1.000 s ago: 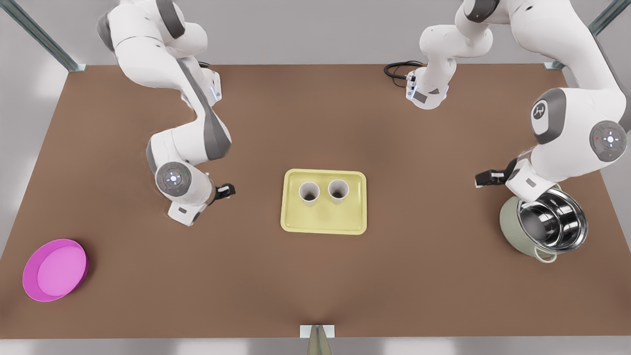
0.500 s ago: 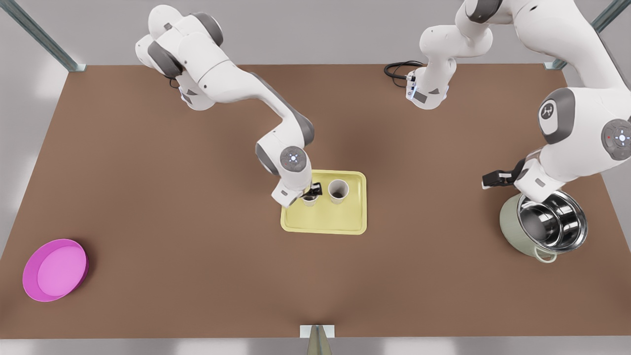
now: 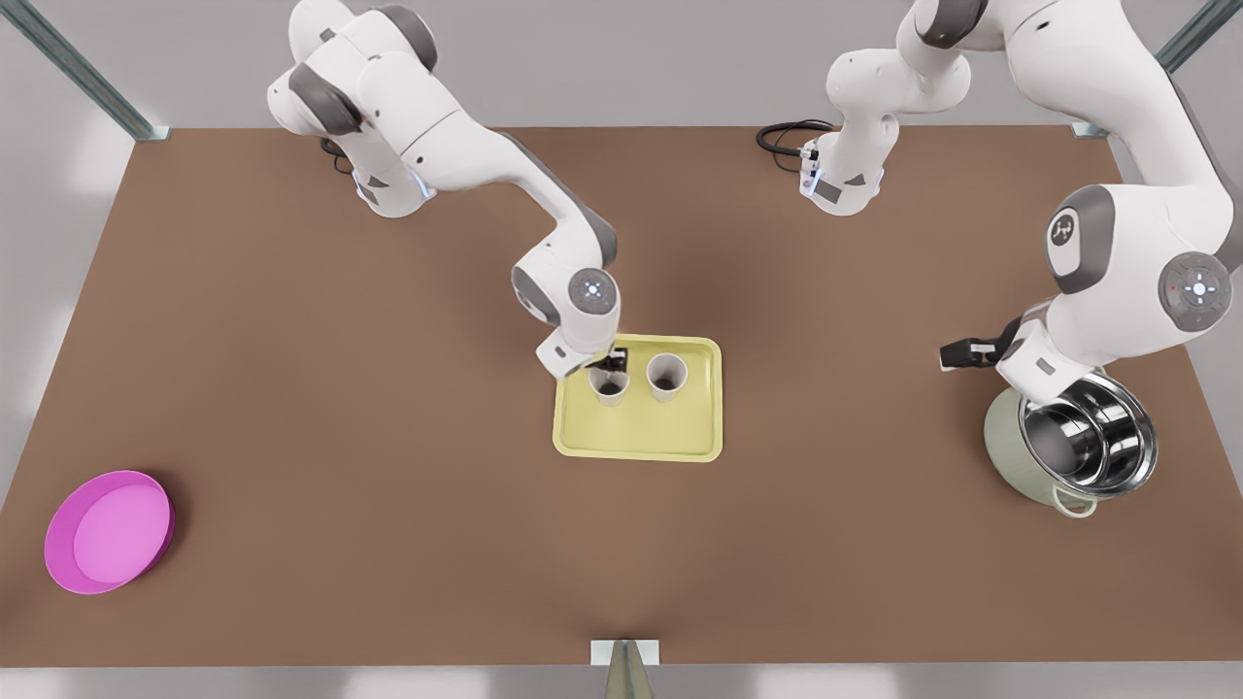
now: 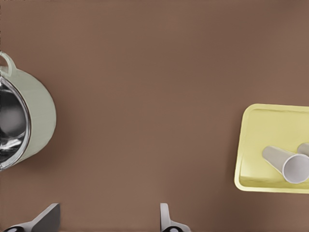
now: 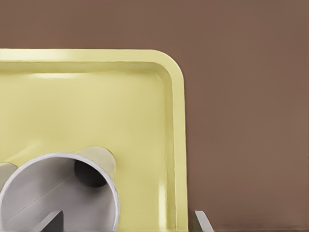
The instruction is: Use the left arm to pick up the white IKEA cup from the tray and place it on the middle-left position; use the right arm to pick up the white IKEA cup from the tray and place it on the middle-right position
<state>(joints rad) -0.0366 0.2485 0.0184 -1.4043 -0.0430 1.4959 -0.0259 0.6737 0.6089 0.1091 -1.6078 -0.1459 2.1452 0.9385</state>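
Right gripper point(image 3: 612, 365), spread, straddles rim of 1 cup point(image 3: 609, 388); left gripper point(image 3: 948, 354), spread, waits by pot point(image 3: 1005, 442).

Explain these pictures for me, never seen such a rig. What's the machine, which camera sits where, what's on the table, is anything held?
It is a simulator render of two white robot arms at a brown table. The front view looks down from across the table, and each wrist view rides on one arm. A pale yellow tray holds two white cups. Off the tray are a magenta dish and a green pot with a steel bowl in it. The right claw is open, straddling one cup's rim. The left claw waits open beside the pot. Nothing is held.
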